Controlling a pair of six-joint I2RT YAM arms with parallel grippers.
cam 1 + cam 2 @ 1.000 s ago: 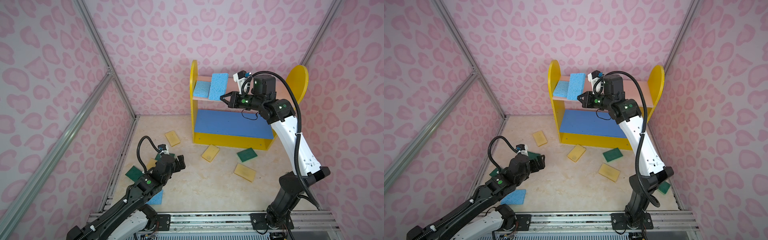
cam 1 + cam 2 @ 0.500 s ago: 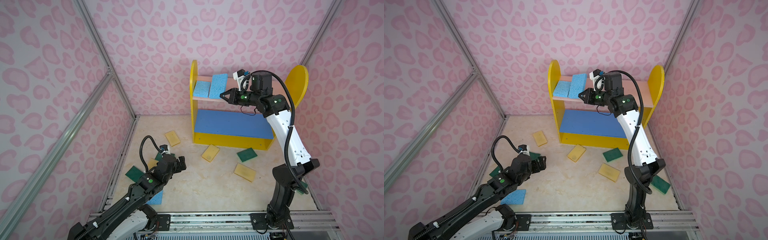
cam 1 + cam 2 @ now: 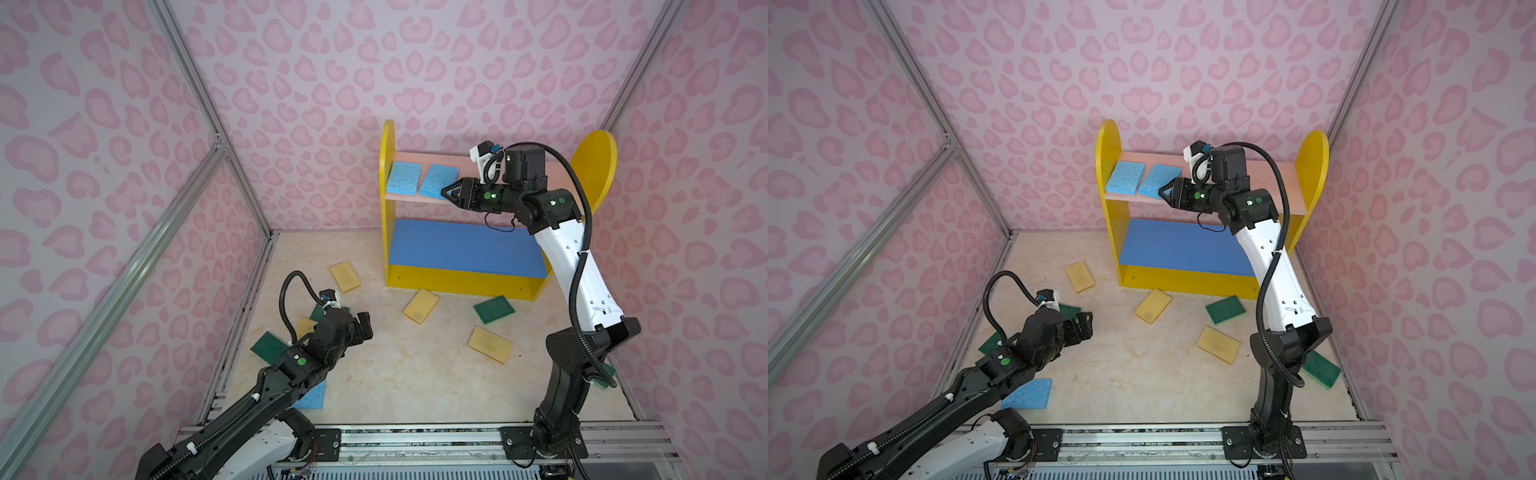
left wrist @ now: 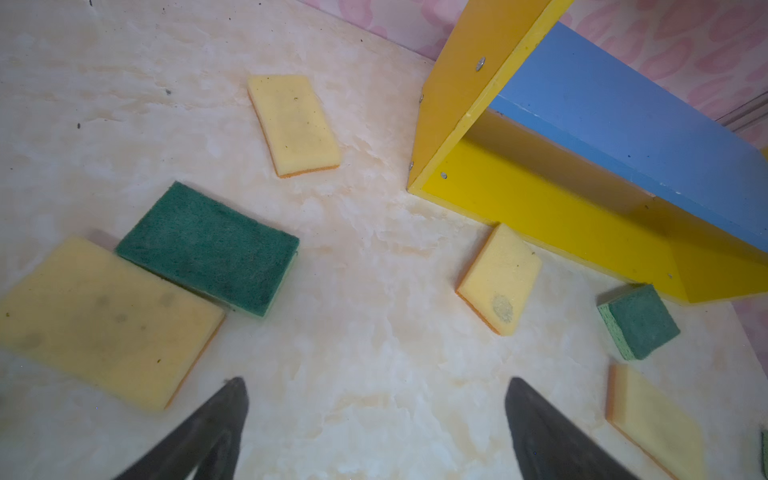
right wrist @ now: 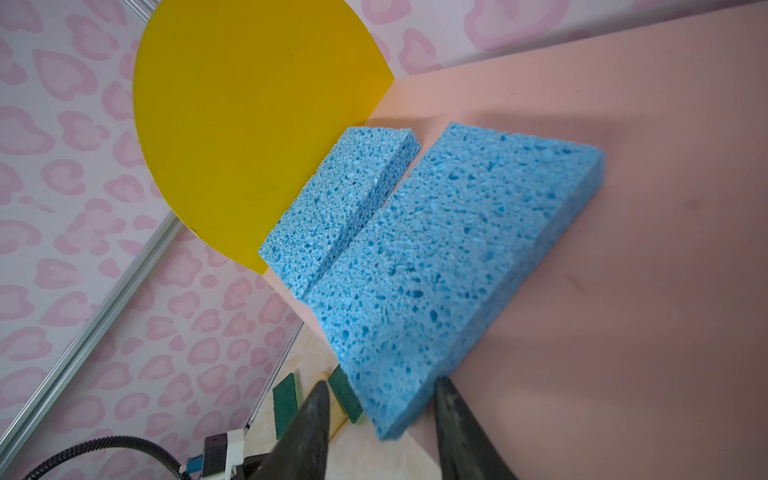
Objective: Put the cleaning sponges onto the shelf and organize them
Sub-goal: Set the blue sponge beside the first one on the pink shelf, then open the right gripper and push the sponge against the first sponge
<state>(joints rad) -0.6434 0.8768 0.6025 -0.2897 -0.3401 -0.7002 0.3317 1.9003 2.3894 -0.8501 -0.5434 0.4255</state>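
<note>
Pink upper board [image 5: 623, 249] of shelf [image 3: 388, 208]: second blue sponge [image 5: 436, 257] now lies flat beside first blue sponge [image 5: 345, 195].
Right fingers [image 5: 307, 436] have parted off its corner, so it is placed; left fingers [image 4: 208, 432] spread wide, empty, above counter [image 4: 374, 249].

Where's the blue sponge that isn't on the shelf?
The blue sponge lies on the floor at the front left in both top views, partly hidden under the left arm.

Blue sponges [image 3: 438, 179], pink-blotched walls [image 3: 332, 62]
</note>
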